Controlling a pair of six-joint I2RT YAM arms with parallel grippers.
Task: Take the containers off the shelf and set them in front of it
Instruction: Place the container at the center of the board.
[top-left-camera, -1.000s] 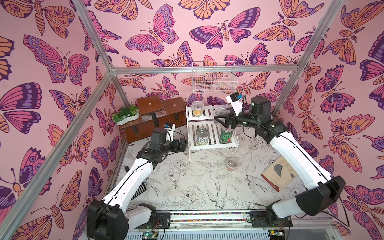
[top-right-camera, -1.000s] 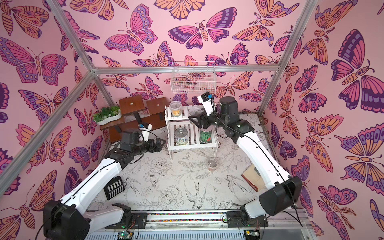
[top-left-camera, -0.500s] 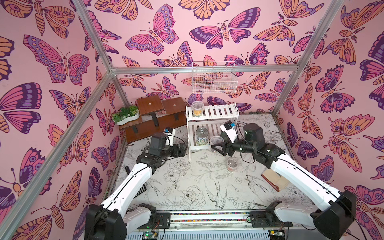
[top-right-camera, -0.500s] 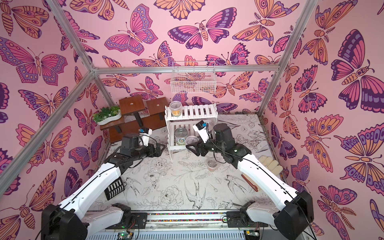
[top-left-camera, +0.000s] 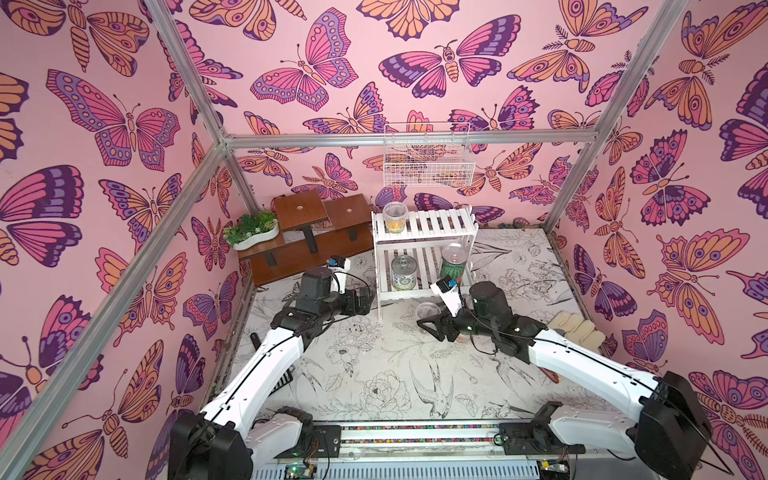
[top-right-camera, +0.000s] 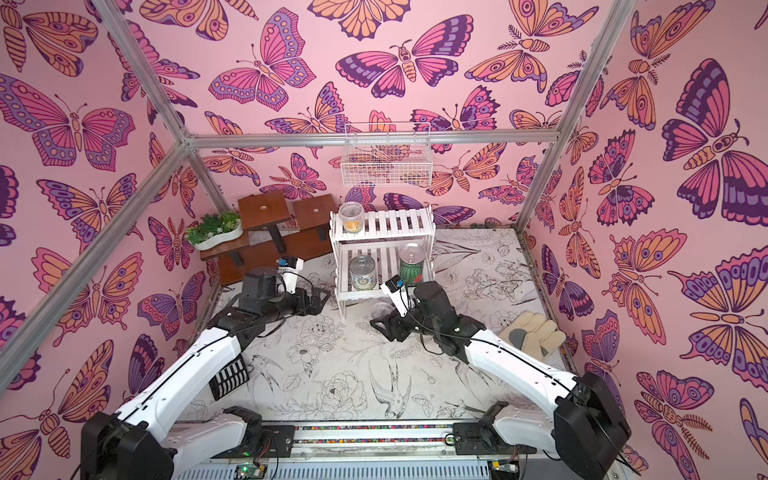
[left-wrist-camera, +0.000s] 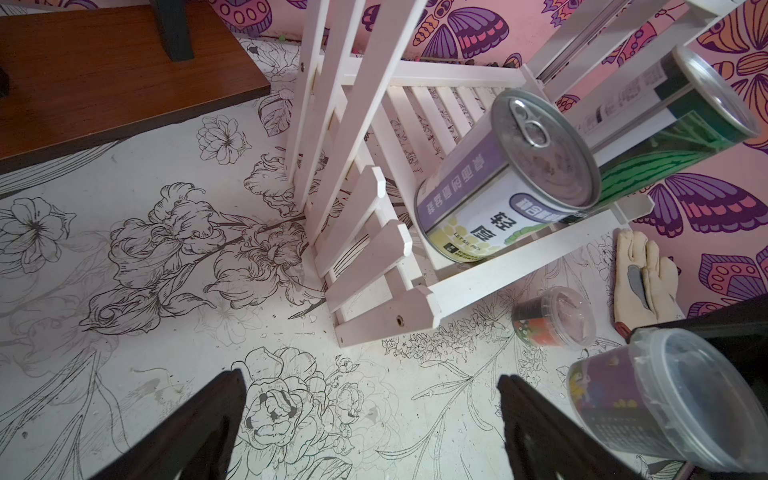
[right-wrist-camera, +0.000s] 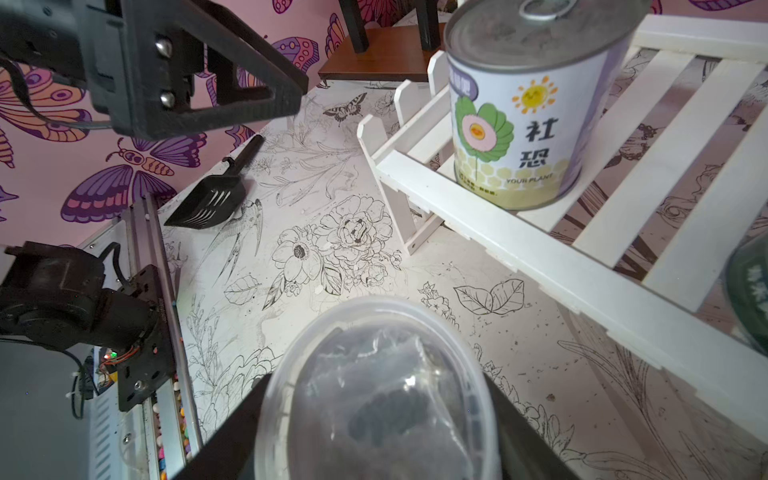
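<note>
The white slatted shelf (top-left-camera: 436, 224) stands just above the centre of the frame in both top views, on the flower-printed desk (top-left-camera: 374, 374). A clear lidded yellow-orange cup (top-left-camera: 395, 217) sits at the picture-left end of its upper tier. On the lower tier a white-labelled can (top-left-camera: 404, 272) stands upright at picture-left and a watermelon-patterned can (top-left-camera: 454, 262) stands upright at picture-right. The right gripper (top-left-camera: 430, 319) is near the centre of the frame, just below the shelf's front edge, and it holds a clear lidded dark cup (top-left-camera: 428, 309) between its part-closed jaws; the right wrist view shows the lid filling the gap between them. The cup's base hangs clear of the desk. A red-orange cup (left-wrist-camera: 552, 316) stands on the desk in front of the shelf, near the held cup, and the right arm mostly hides it in the top views. The left gripper (top-left-camera: 365, 300) hovers left of centre, just beside the shelf's front picture-left leg, with its jaws spread wide and nothing between them. A cream glove (top-left-camera: 575, 328) lies right of centre, and a black slotted scoop (top-right-camera: 228, 376) lies at lower left beneath the left arm
</note>
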